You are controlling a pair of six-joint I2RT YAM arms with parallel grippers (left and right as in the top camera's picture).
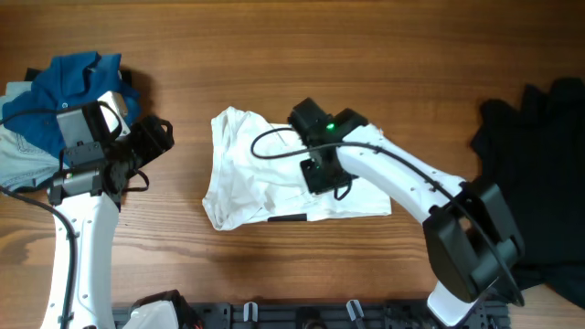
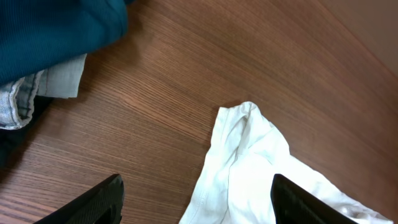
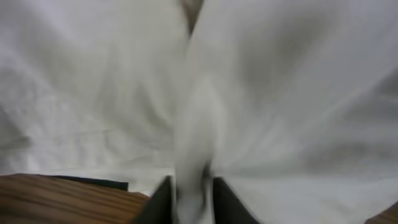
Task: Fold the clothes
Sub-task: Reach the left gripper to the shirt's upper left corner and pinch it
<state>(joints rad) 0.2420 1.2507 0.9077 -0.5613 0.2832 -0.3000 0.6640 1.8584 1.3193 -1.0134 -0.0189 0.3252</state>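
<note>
The white shirt (image 1: 265, 178) lies crumpled in the middle of the overhead frame on the wooden table (image 1: 366, 55); it is well apart from the blue polo (image 1: 82, 73) at upper left and the black garment heap (image 1: 539, 164) at the right edge. A short dark bar shows along its lower edge.

The right gripper (image 1: 320, 172) is down on the centre-right part of the shirt; in its wrist view the fingers (image 3: 163, 202) stand close together with a raised ridge of white cloth pinched between them. The left gripper (image 2: 198, 183) hangs just left of the shirt; its fingers are spread wide with nothing between them, and a puckered corner of the cloth lies at the lower centre of that view.

The fabric looks thin, light and limp; it will likely drape, sag and slide on the smooth wood rather than keep any shape. A pinch in mid-panel, as the right gripper has, may lift only the top layer and bunch the rest. Firmer holds would probably be the seamed edges, at the hem or at the corner near the left gripper; two spaced holds along one edge would keep it taut for a fold.
</note>
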